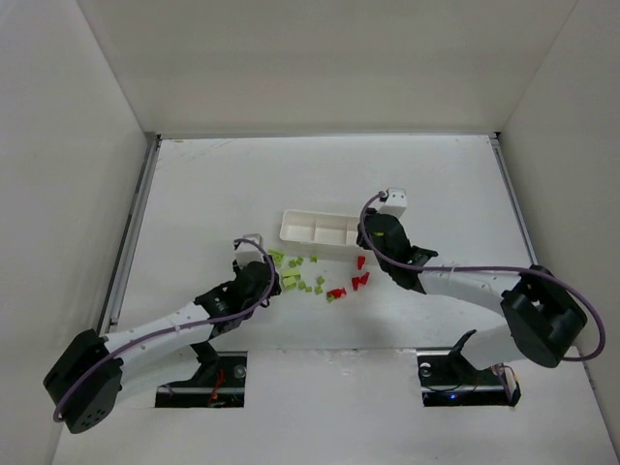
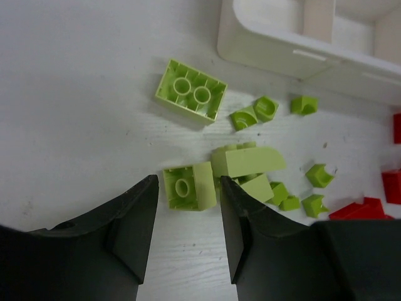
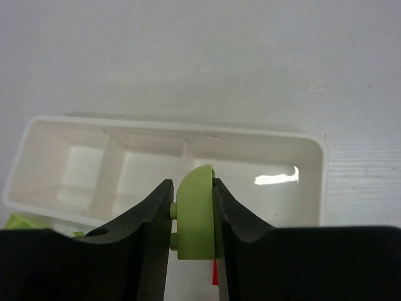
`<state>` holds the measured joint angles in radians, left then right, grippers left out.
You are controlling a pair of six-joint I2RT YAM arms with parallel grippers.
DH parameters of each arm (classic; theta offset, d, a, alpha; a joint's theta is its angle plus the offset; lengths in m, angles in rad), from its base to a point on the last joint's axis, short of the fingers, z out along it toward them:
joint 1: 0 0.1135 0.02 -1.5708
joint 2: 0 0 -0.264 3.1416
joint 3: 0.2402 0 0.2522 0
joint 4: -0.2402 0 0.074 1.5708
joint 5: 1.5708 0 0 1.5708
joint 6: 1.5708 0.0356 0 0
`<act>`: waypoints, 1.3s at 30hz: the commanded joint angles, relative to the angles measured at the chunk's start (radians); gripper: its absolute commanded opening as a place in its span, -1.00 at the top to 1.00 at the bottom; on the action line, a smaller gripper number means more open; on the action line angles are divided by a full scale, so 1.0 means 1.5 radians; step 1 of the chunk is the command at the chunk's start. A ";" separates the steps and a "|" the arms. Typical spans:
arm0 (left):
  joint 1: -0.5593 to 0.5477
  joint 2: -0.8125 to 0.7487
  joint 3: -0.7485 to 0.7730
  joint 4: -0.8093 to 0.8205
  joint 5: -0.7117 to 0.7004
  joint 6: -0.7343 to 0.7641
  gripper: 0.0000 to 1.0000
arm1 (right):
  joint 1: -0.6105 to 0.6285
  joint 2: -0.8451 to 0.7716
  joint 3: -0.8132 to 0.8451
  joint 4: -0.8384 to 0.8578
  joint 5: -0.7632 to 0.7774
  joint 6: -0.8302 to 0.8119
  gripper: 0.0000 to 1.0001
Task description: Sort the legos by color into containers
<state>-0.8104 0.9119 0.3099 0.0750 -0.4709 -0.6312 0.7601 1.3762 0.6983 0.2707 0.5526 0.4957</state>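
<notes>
Right claw, overhead view: the right gripper (image 1: 373, 235) is placed at the right end of the tray (image 1: 287, 232), on its near side; its load cannot be made out from here.
Left claw, overhead view: the left gripper (image 1: 271, 281) is set at the left edge of the green legos (image 1: 295, 279). The red legos (image 1: 351, 283) are scattered further right, between the two arms.
Nearer arm: the loose green pile is reached sooner by the left arm, the tray's right end by the right arm.
Left claw, left wrist view: the jaws are parted on either side of a square green lego (image 2: 187, 185) lying on the table (image 2: 75, 94). Thin gaps are seen on both sides, so nothing is gripped.
Neighbour: a longer green lego (image 2: 247, 162) is pressed against its right side, so it may be dragged along.
Right claw, right wrist view: a curved green lego (image 3: 194, 213) is clenched between the pads and held upright, its long axis vertical.
Tray, right wrist view: it lies directly ahead on the far side, with its long axis across the view. The held lego is lined up with the divider (image 3: 185, 150) between the middle and right compartments.
Coming move: a short advance to the far side is judged necessary, biased toward one compartment so the release clears the divider.
</notes>
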 commanded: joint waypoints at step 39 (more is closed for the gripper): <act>0.007 0.246 0.097 0.080 -0.059 0.066 0.05 | 0.098 -0.089 -0.108 0.004 0.034 0.042 -0.58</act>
<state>-0.8120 1.2659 0.4149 0.1318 -0.5426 -0.5755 0.8928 1.2575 0.5465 0.2207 0.6086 0.5438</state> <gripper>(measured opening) 0.479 0.788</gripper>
